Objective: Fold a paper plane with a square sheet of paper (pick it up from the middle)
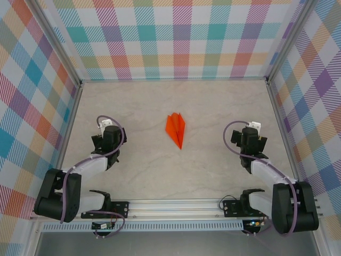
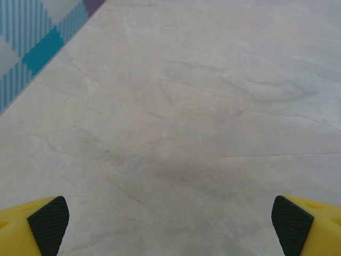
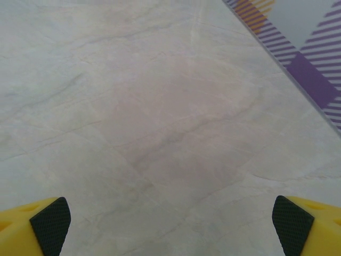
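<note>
The orange paper plane (image 1: 176,128) lies flat in the middle of the table, a narrow dart with its nose pointing toward the near edge. The square sheet of paper is now this folded plane. My left gripper (image 1: 108,124) hovers well to the plane's left, open, with bare marble between its yellow fingers (image 2: 45,224). My right gripper (image 1: 252,128) is well to the plane's right, also open with nothing between its fingers (image 3: 48,224). Neither touches the paper.
The marble tabletop (image 1: 138,106) is boxed in by plaid walls (image 1: 181,37) at the back and both sides. An aluminium rail (image 1: 176,205) carrying the arm bases runs along the near edge.
</note>
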Available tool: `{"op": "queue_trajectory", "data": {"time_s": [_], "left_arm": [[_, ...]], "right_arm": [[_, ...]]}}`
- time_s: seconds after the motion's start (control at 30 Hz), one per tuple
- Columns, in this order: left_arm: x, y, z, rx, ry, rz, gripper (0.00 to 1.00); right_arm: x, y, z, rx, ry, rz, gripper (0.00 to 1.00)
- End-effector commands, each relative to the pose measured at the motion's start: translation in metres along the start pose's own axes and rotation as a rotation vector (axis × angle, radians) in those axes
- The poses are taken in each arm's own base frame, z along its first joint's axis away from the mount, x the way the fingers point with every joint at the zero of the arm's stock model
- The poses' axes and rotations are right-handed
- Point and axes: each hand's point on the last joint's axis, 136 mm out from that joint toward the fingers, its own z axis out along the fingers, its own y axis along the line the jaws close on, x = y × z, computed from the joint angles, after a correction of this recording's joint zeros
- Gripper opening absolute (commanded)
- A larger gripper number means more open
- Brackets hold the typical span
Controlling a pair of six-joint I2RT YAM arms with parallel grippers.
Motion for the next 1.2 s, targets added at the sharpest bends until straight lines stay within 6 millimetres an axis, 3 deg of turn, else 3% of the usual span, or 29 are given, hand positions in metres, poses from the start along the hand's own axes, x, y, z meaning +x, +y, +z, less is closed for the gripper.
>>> {"op": "queue_trajectory", "data": {"time_s": [0.0, 0.3, 0.57, 1.17], "left_arm": [[-0.033, -0.018, 0.004, 0.116, -0.156, -0.019, 1.00], [-0.024, -0.027, 0.030, 0.212, -0.146, -0.010, 1.00], [-0.011, -0.041, 0.043, 0.260, -0.103, 0.030, 1.00], [-0.011, -0.041, 0.045, 0.265, -0.092, 0.027, 1.00]], "right_arm": [[-0.032, 0.024, 0.006, -0.136, -0.137, 0.010, 1.00], [-0.047, 0.053, 0.025, -0.293, -0.176, -0.019, 1.00], [-0.031, 0.070, 0.043, -0.366, -0.169, -0.040, 1.00], [-0.030, 0.070, 0.045, -0.374, -0.146, -0.034, 1.00]]}}
